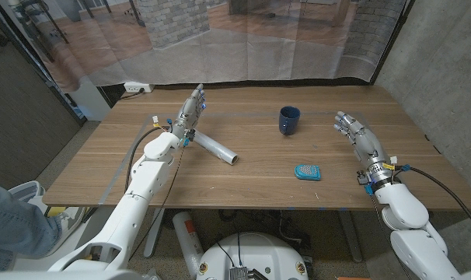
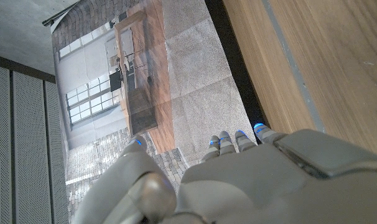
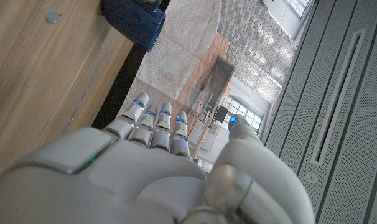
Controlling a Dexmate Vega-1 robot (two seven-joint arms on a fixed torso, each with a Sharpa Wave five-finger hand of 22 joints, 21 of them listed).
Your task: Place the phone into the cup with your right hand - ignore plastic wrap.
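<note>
Spanning wooden table point(image 1: 243, 183), concrete wall point(image 1: 441, 62) beside

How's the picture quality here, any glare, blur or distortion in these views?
Head view: even light, sharp, soft shadows under the cup and phone, table edges bowed. Left wrist view: left hand slightly soft up close. Right wrist view: right hand softly lit, no glare.

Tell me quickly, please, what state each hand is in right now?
Left hand: open, fingers extended, holding nothing.
Right hand: open, fingers extended, holding nothing; the phone lies on the table.
</note>
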